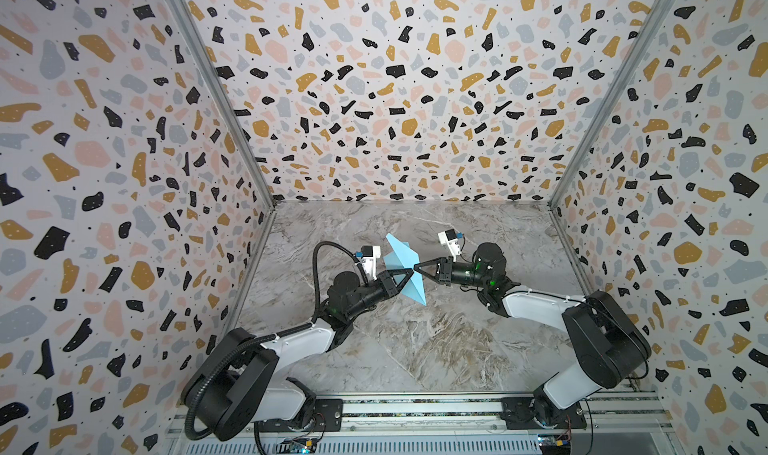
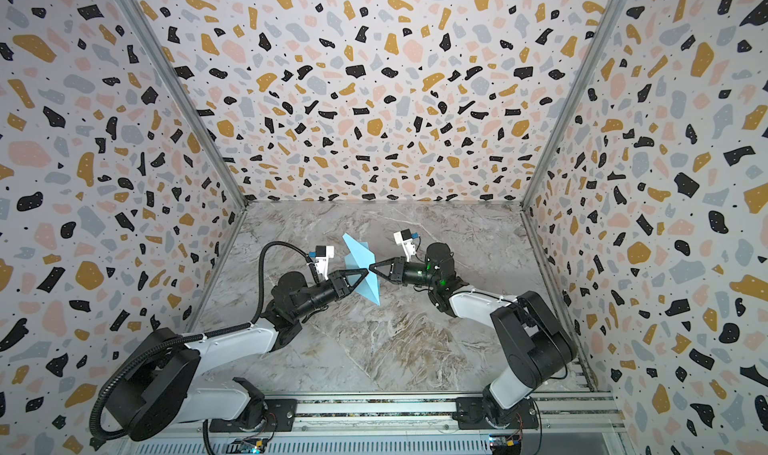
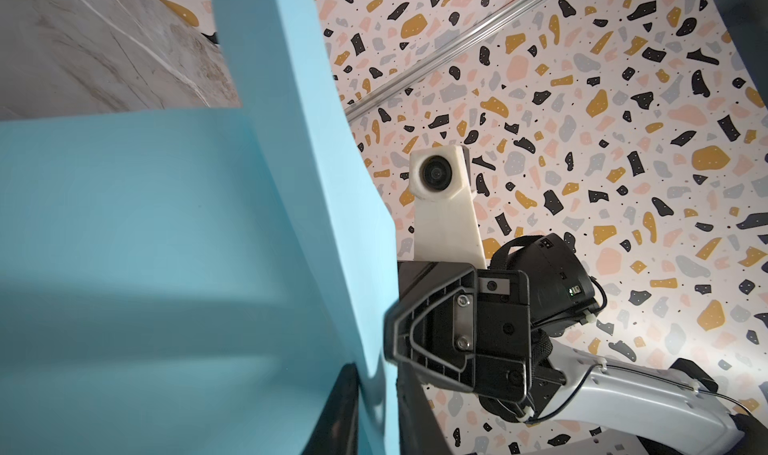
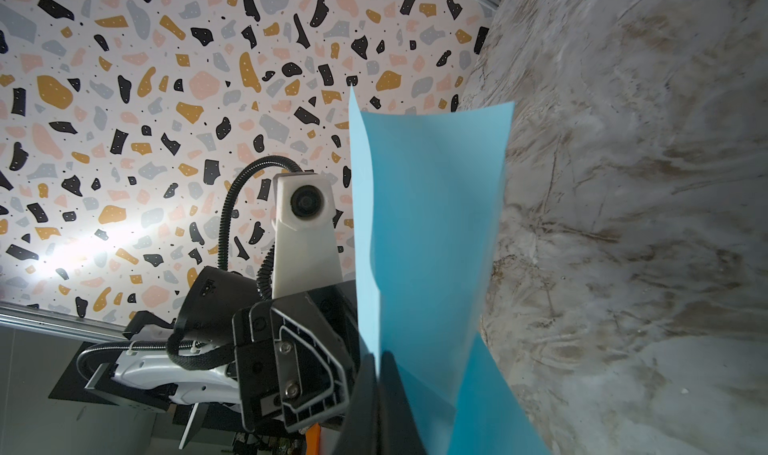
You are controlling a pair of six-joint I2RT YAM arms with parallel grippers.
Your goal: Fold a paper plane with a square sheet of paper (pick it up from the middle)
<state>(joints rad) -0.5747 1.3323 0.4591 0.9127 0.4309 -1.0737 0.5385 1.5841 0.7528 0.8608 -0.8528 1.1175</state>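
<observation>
The square sheet of paper (image 1: pixel 401 262) (image 2: pixel 358 262) is light blue and bent along a crease. It stands on edge in the air over the middle of the marble table. My right gripper (image 1: pixel 415 267) (image 4: pixel 377 357) is shut on its edge from the right. My left gripper (image 1: pixel 412 271) (image 3: pixel 376 386) meets it tip to tip from the left. Its fingers stand a narrow gap apart on either side of the paper (image 3: pixel 166 224). In the right wrist view the sheet (image 4: pixel 428 224) rises straight out of the closed jaws. A paper plane is out of view.
The marble table (image 1: pixel 415 349) is walled on three sides by terrazzo-patterned panels (image 1: pixel 395 100). Both arm bases sit on a metal rail (image 1: pixel 415 407) along the front edge. A black cable loop (image 1: pixel 318 262) arches beside the left wrist.
</observation>
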